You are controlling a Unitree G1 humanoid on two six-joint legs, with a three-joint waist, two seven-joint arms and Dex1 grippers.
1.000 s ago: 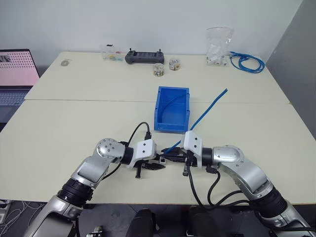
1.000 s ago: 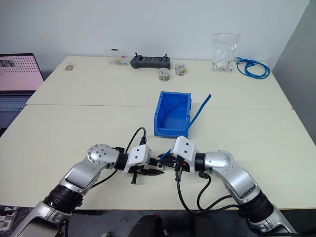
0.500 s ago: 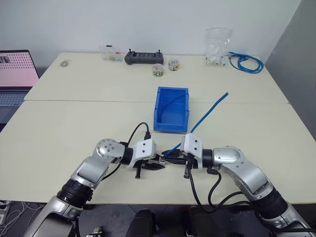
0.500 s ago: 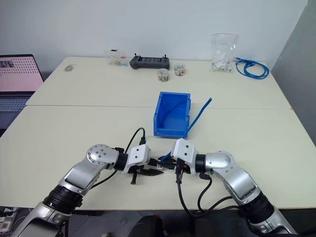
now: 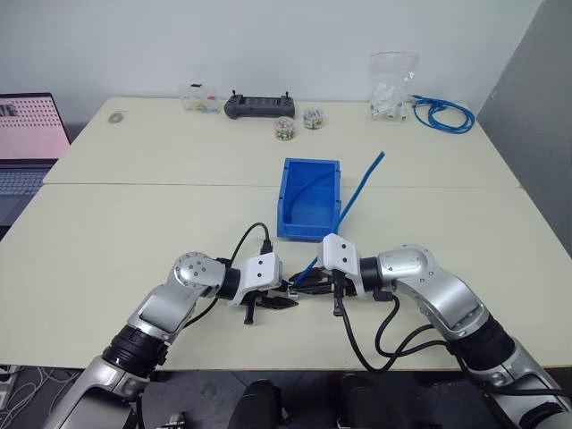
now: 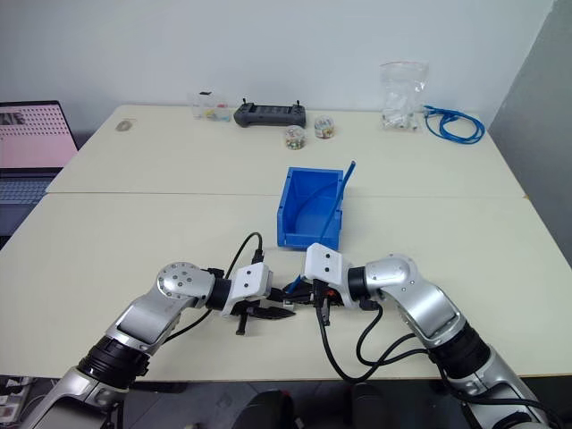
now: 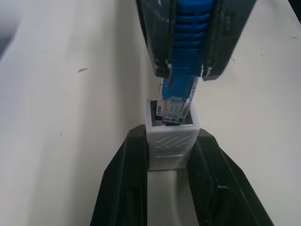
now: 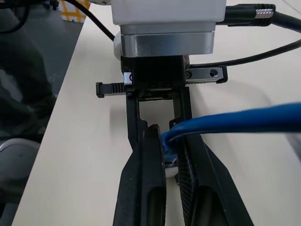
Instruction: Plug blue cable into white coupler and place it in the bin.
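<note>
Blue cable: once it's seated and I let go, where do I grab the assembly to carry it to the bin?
Probably keep hold of the white coupler by its flat side walls, as the left gripper does now. The blue cable rises stiffly from the right gripper toward the bin, so lead with its free end.

Both arms were bent inward low over the near table edge, wrists turned so the grippers faced each other tip to tip. The left gripper (image 5: 284, 300) pointed toward 3 o'clock, its fingers (image 7: 123, 188) clamped. The right gripper (image 5: 299, 284) pointed toward 9 o'clock, fingers (image 8: 149, 188) pinched nearly together.
</note>
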